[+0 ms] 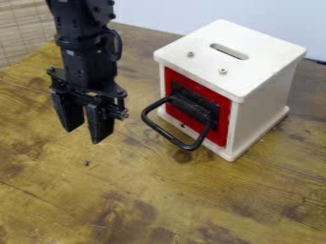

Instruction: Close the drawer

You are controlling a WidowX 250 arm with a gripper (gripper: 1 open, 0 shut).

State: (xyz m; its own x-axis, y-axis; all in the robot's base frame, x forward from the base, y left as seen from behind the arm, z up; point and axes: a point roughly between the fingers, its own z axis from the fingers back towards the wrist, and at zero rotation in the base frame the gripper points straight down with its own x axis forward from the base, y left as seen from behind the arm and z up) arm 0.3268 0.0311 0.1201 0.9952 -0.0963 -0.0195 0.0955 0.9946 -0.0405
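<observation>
The drawer (199, 107) is the red square front of a small white cube box (249, 67), with a dark recessed centre. Its large black loop handle (170, 124) sticks out toward the front left, low over the table. My gripper (80, 135) hangs to the left of the handle, pointing down, fingers (99, 125) a small gap apart with nothing between them. A short stretch of table separates it from the handle. It is open.
The wooden table (166, 200) is worn and stained. The box top has a slot (230, 50) and two small screws. A woven blind (23, 29) stands at the back left, a white wall behind.
</observation>
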